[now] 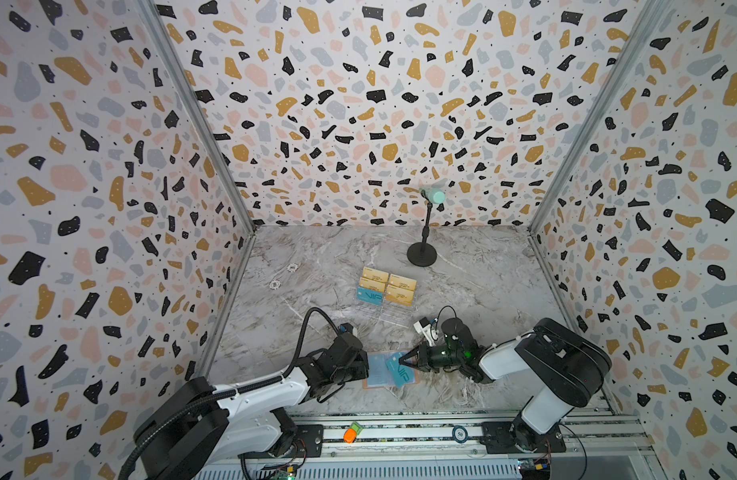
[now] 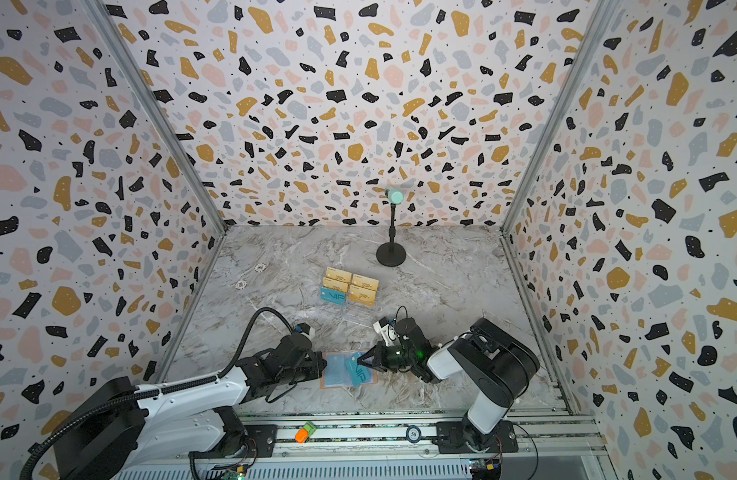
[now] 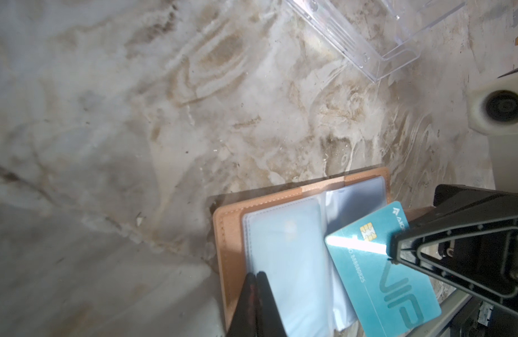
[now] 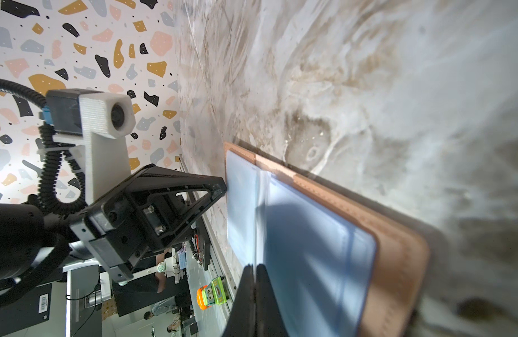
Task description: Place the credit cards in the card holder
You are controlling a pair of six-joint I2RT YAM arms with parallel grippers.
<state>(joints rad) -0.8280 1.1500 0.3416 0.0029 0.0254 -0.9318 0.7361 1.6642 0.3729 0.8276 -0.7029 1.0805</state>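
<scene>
**Teal card held over the open holder**

The card holder (image 1: 375, 376) lies open and flat on the marble table (image 1: 483, 291), close to the front edge and about midway along it. Its salmon covers face down and the clear sleeves (image 3: 284, 253) face up. Opened out, its long side runs along the front edge and its spine points front to back.

The right gripper (image 3: 390, 248) reaches in from the right, its jaws clamped on one long edge of a teal VIP card (image 3: 380, 277). The card is face up over the holder's right-hand page, skewed to the holder's edges. Its long axis runs on a diagonal, with the chip end towards the back and left and the "VIP" end towards the front edge and right. Whether it rests on the sleeves or hangs just above them I cannot tell.

The left gripper (image 4: 224, 186) reaches in from the left with its jaws together, tip at the outer edge of the left-hand page — whether a sleeve is pinched between them I cannot tell.

Behind the holder, towards the middle of the table, a clear acrylic rack (image 1: 393, 318) holds five more cards. Four gold cards (image 1: 400, 295) sit in two columns, and a second teal card (image 1: 370, 296) sits on the left just in front of them — all with their long sides running left to right and their print facing the front edge.

Near the back edge stands a black stand with a mint-green head (image 1: 422, 253).
</scene>
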